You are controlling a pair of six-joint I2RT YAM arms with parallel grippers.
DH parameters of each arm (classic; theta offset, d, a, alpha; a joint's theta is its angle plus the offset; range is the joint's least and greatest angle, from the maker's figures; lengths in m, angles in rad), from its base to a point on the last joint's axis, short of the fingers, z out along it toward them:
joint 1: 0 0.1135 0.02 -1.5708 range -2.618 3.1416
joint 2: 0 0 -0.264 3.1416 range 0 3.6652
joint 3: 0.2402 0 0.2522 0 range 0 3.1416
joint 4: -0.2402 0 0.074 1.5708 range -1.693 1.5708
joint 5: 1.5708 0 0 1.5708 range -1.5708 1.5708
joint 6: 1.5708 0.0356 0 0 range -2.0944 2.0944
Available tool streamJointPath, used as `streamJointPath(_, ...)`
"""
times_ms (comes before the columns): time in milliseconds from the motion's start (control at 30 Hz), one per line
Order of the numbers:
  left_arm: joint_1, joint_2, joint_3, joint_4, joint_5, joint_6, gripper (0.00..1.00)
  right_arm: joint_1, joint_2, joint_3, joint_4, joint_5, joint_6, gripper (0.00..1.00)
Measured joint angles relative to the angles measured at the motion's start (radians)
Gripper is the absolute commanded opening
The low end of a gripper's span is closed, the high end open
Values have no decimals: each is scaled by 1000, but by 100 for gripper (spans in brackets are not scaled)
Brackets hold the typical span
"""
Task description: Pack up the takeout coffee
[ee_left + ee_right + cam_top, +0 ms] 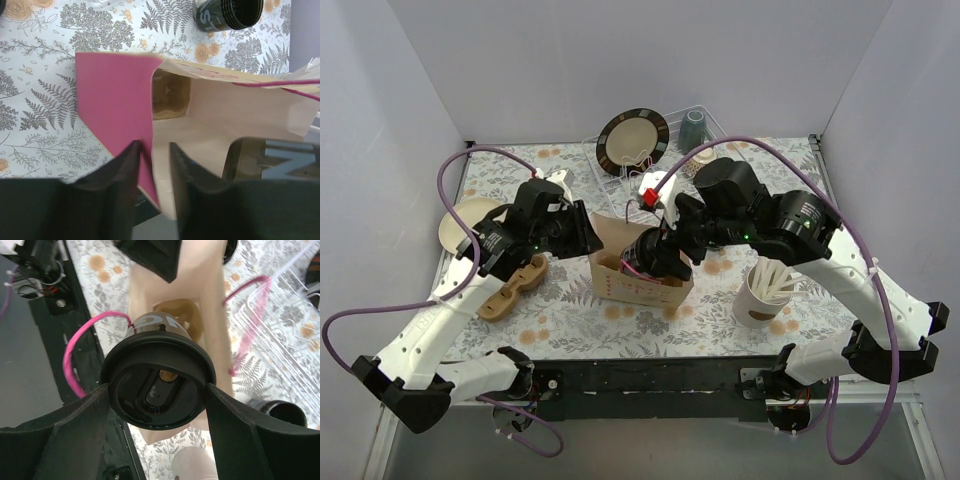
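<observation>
While only two black coffee cups can be counted, they sit very differently: one lidded cup (160,327) is held in the right tool (157,392), and a second cup (230,12) stands upright on the flowered surface (570,325) just beyond the single paper bag (620,285). One finger of the right tool presses on each side of the black lid, so it is set about as wide as the lid. The lid faces the right wrist camera and the cup's base points into the bag's open mouth, between its two pink cord handles (80,352). From above, this cup is tilted over the opening; how far it reaches inside I cannot tell. The left tool (155,165) is narrow, and its two fingers (122,172) are open on either side of the bag's wall at the rim where the pink outside meets the tan inside. Also present are one white stirrer cup (763,292), two cardboard carriers (515,285), one on the table and one inside the bag, one cream plate (463,222) partly under the left arm, one dark plate (632,140) standing in a wire rack (610,168), and one grey-blue mug (692,128). The second cup is cut off by the frame edge in the left wrist view and hidden under the right arm from above, so whether it has a lid is unclear
</observation>
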Motion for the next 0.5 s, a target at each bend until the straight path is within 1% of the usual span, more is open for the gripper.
streamJointPath(67, 0, -6, 0, -5, -3, 0, 41, 8, 5, -1, -3, 44, -1, 50)
streamJointPath(167, 0, 4, 3, -8, -8, 5, 42, 10, 14, -1, -3, 101, -8, 50)
streamJointPath(200, 0, 15, 8, -10, -10, 6, 41, 10, 18, -1, -3, 116, -14, 50)
streamJointPath(267, 0, 38, 15, -9, -13, 10, 28, 10, 32, -1, -8, 140, -36, 50)
streamJointPath(300, 0, 52, 16, -7, -14, 15, 17, 10, 41, -1, -11, 148, -50, 50)
streamJointPath(367, 0, 71, 16, 1, -13, 30, 10, 10, 56, -2, -18, 163, -82, 50)
streamJointPath(400, 0, 72, 16, 8, -10, 29, 3, 11, 61, -4, -18, 168, -94, 50)
streamJointPath(433, 0, 72, 14, 27, -2, 41, 0, 12, 64, -8, -18, 178, -116, 50)
streamJointPath(500, 1, 50, -1, 93, 23, 62, 0, 12, 70, -9, -14, 191, -155, 50)
